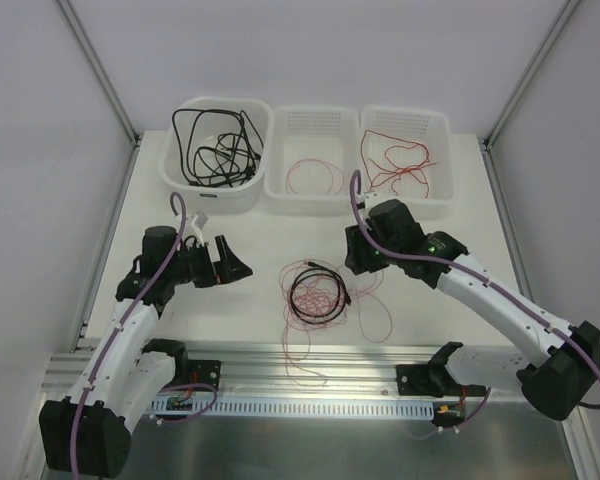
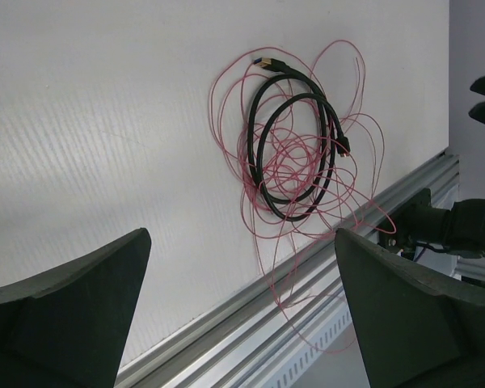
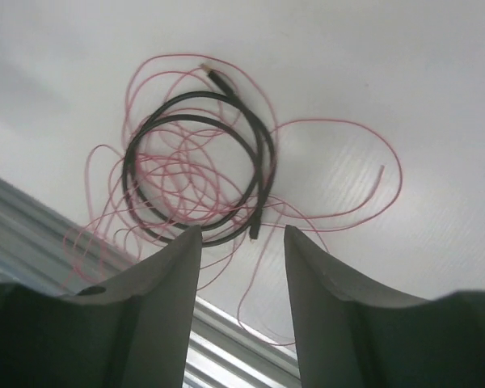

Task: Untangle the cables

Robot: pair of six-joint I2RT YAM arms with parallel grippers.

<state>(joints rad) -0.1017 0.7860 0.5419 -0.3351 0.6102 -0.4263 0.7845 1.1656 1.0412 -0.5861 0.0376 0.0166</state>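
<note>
- Left of the cables (image 1: 318, 298), left gripper (image 1: 232, 262) hangs spread wide, empty.
- Right of them, right gripper (image 3: 242, 234) stands parted, empty.
- Cables lie tangled, black and pink, on the table (image 1: 250, 225).

Robot lab cell — white panels (image 1: 40, 110); aluminium rail (image 1: 310, 378) — plastic bins (image 1: 310, 204).

No text, label, brand mark, number or sign can be read in any of the three views.
</note>
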